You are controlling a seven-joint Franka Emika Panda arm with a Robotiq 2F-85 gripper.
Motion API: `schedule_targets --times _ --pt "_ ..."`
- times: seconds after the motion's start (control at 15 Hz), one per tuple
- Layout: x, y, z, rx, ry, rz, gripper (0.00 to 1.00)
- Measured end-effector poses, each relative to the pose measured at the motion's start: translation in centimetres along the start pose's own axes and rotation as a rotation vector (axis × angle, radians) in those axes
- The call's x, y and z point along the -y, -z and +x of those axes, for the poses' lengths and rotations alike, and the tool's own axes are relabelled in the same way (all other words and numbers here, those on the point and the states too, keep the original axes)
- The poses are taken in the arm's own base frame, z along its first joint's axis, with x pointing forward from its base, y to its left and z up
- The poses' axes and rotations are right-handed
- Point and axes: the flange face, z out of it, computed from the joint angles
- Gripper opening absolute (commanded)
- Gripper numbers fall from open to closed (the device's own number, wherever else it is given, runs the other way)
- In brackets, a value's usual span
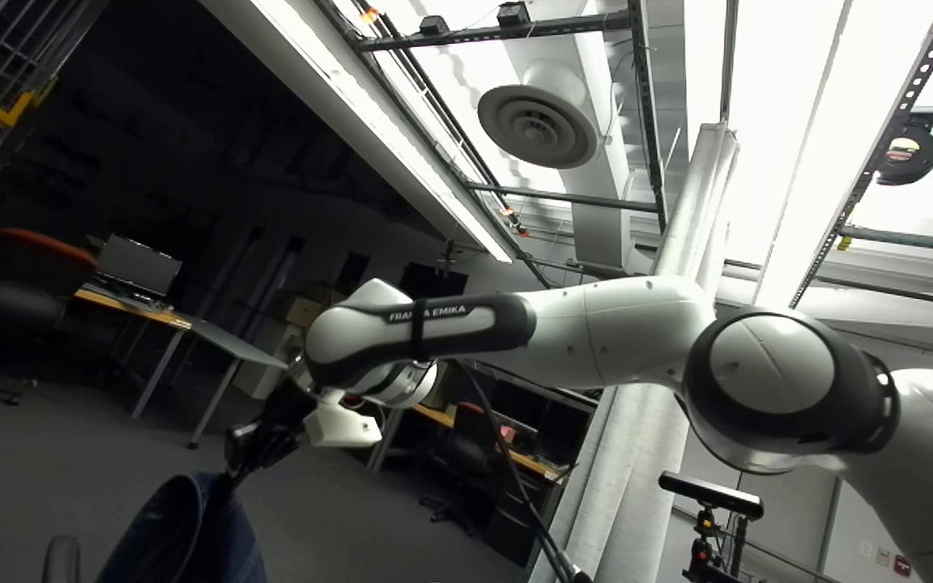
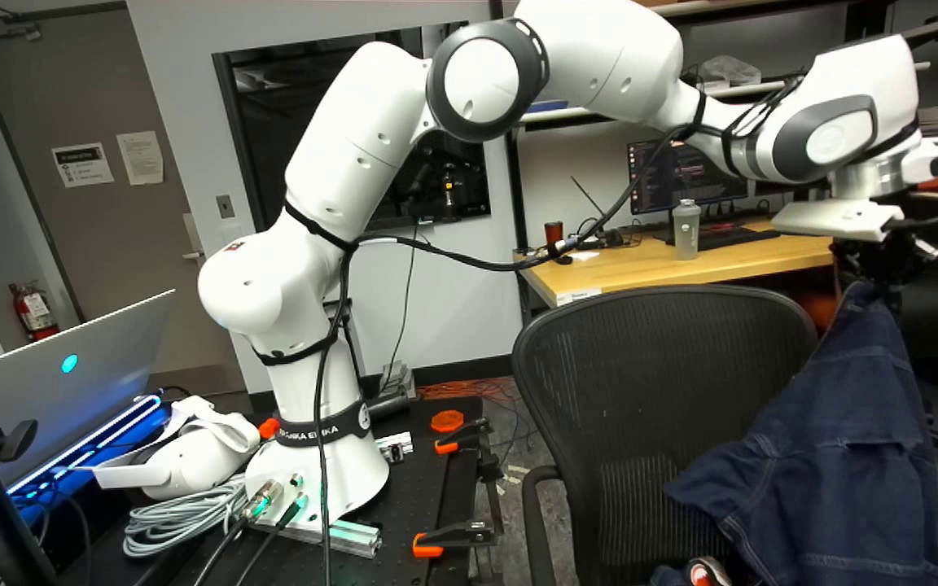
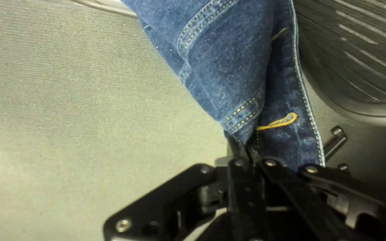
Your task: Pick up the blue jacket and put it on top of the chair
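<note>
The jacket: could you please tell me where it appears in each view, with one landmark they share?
In an exterior view: jacket, bottom left.
In an exterior view: jacket, lower right.
Wrist view: jacket, upper centre.
Shared landmark: end effector, gripping the jacket.

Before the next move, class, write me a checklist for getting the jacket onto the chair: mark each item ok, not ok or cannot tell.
1. Pincer shut on the jacket: ok, the wrist view shows cloth pinched.
2. Jacket set on the chair: not ok, it hangs from the pincer.
3. Pincer above the backrest: not ok, it appears off to one side.
4. Cable apart from the jacket: ok, in both exterior views.
5. Jacket's lower end clear of snags: cannot tell, the frames cut it off.
</note>
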Motion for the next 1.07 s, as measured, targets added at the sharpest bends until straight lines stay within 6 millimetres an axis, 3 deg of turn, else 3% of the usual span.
schedule_targets --times 0.67,1.07 --pt "8.6 19.5 4.8 -0.033 0.092 0.126 0.01" --pt "16.5 28.9 6.0 -0.091 0.212 0.19 0.01"
